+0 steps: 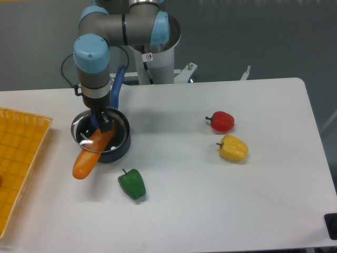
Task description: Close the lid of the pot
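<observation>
The dark pot (117,149) stands at the table's left, its long blue handle (118,87) pointing back toward the arm's base. An orange carrot (87,158) leans out of the pot over its front-left rim. The glass lid (83,132), ringed by a thin metal rim, sits over the pot's mouth and appears to rest against the carrot. My gripper (104,124) comes straight down onto the lid's centre and is shut on its blue knob, which the fingers mostly hide.
A green pepper (132,183) lies just in front of the pot. A red pepper (221,121) and a yellow pepper (233,148) sit right of centre. A yellow mesh tray (16,158) fills the left edge.
</observation>
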Tool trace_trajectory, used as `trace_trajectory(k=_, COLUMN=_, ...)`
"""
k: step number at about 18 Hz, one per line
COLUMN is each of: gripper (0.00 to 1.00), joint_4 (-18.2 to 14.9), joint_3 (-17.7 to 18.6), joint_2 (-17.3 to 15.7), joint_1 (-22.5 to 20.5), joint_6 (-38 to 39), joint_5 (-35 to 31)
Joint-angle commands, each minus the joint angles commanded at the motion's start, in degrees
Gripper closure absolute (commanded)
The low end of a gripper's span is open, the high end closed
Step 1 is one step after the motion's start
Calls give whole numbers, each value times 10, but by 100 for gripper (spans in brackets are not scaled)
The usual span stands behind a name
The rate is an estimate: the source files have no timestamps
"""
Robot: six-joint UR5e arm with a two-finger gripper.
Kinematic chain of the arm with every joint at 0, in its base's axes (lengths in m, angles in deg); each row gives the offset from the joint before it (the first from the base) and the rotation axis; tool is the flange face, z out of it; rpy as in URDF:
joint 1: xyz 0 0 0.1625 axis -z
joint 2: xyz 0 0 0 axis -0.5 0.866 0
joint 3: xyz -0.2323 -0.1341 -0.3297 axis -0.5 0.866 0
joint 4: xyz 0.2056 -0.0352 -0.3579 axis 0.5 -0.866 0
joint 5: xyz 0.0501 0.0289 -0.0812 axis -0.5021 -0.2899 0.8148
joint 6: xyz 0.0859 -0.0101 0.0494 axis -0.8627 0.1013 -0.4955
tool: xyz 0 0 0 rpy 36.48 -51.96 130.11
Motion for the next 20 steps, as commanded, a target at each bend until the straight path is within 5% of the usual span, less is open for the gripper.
trace_trajectory(k=7, gripper=0, joint_4=-1, joint_3=-12, joint_2=2, joint_1=-1, joint_6=3, joint_5=1)
trace_trajectory(k=15, gripper=0, joint_4=-53, joint_3=-137, joint_2=29, joint_1=-74, joint_6=-3, joint_5=-2)
trace_trajectory(k=20, gripper=0, joint_4=-83, joint_3=-158, joint_2=52, joint_1=-96, joint_6=-62, joint_5=-90)
